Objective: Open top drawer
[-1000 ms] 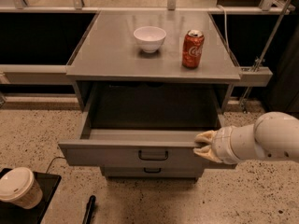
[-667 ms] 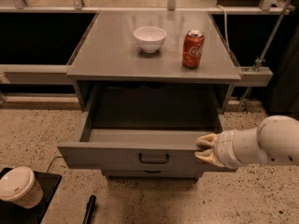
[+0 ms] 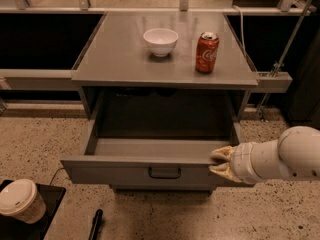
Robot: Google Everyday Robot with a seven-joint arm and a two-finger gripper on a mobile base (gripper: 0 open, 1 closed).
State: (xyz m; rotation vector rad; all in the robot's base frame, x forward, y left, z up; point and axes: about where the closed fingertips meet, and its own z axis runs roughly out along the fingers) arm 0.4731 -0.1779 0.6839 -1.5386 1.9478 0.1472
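Note:
The top drawer (image 3: 120, 173) of the grey metal cabinet stands pulled far out, and its inside looks empty. Its small dark loop handle (image 3: 164, 173) sits at the centre of the front panel, untouched. My gripper (image 3: 218, 162), tan-tipped on a white arm coming in from the right, is at the right end of the drawer front. It is opening over the panel's top edge, one finger inside the drawer and one in front. The lower drawers are almost hidden beneath the open one.
On the cabinet top (image 3: 115, 59) stand a white bowl (image 3: 160, 40) and a red soda can (image 3: 206, 52). A lidded paper cup (image 3: 20, 200) rests on a black tray (image 3: 52, 196) at lower left. A dark stick-like object (image 3: 95, 224) lies on the speckled floor.
The drawer has slid a little further out toward the camera, and my gripper has moved with it while staying at the right end of the front panel.

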